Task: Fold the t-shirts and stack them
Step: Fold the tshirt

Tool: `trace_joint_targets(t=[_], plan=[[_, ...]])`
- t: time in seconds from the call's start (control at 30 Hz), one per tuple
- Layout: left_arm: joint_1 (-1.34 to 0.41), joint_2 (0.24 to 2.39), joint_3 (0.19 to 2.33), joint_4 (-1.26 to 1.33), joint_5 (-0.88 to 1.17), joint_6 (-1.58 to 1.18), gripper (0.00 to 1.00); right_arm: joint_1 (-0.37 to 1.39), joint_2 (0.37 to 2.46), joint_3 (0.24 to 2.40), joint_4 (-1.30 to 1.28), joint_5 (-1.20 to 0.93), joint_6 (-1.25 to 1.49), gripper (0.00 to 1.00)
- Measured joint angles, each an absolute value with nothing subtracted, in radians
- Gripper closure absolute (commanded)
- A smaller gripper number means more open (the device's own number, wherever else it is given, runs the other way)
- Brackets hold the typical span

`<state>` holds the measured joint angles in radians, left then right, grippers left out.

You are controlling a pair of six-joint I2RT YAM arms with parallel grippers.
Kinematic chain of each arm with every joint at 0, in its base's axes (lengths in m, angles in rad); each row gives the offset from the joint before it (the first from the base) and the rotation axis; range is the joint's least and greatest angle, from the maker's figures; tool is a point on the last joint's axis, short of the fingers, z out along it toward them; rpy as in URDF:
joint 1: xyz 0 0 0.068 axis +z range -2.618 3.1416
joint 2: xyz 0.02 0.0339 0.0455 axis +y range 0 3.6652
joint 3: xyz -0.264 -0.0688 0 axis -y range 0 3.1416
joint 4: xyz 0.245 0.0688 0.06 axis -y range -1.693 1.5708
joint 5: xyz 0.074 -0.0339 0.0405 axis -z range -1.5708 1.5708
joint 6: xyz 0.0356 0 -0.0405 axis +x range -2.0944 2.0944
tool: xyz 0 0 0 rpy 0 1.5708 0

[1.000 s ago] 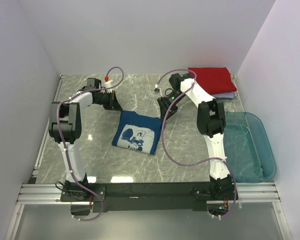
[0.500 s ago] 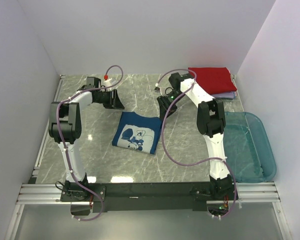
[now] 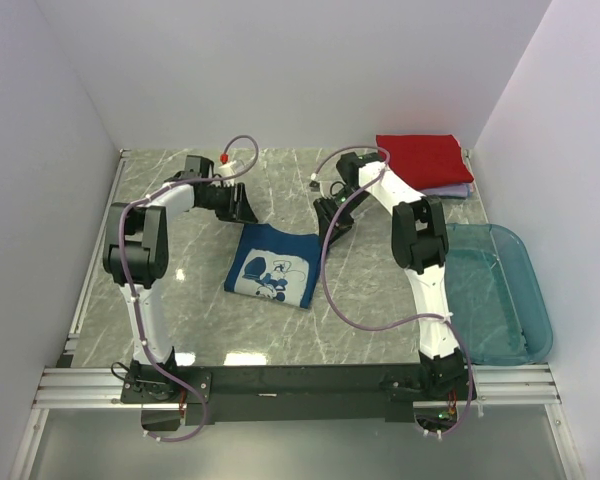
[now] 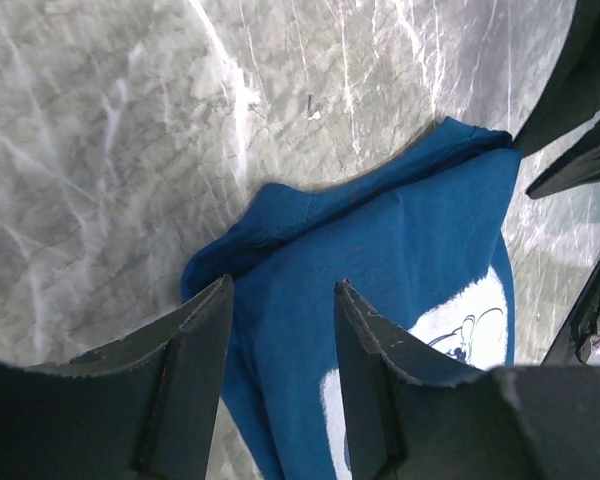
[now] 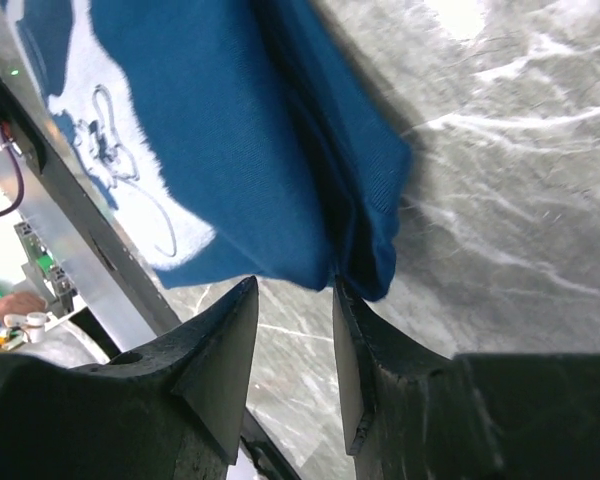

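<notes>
Three t-shirts lie on the marble-patterned table (image 3: 190, 300). One dark blue t-shirt (image 3: 272, 265) lies folded at the centre, its white print facing up. One red t-shirt (image 3: 420, 157) lies folded at 1 o'clock, on top of one pale lavender t-shirt (image 3: 458, 190), whose edge shows beneath it.

There are two grippers. The left gripper (image 3: 242, 208) hangs at 11 o'clock of the blue shirt, by its far left corner. In its wrist view its fingers (image 4: 195, 330) are spread over the cloth and pinch nothing. The right gripper (image 3: 332, 218) hangs at 1 o'clock of the same shirt. Its fingers (image 5: 230, 330) are likewise parted, just beside the layered corner of the fold, with nothing between them. A purple cable (image 3: 355, 320) loops beside each arm, one apiece.

One translucent teal plastic tub (image 3: 500, 300) stands at 3 o'clock by the right wall, well apart from the blue shirt and near the stack. None of the three shirts is in it.
</notes>
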<state>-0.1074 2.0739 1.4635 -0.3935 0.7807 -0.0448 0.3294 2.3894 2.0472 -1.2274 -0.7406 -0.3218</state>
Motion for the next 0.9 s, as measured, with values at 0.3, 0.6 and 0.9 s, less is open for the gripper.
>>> trace_joint_targets(t=[0.3,0.6,0.9], plan=[[-0.117,2.096,1.464,-0.416,0.753,-0.041,0.53,0.329,2.415,2.047,-1.195,-0.719,-0.298,0.76],[-0.122,2.105,1.466,-0.431,0.718,-0.039,0.55,0.329,2.415,2.047,-1.167,-0.701,-0.277,1.0],[-0.124,2.105,1.466,-0.422,0.669,-0.052,0.52,0.329,2.415,2.047,-1.149,-0.699,-0.273,1.0]])
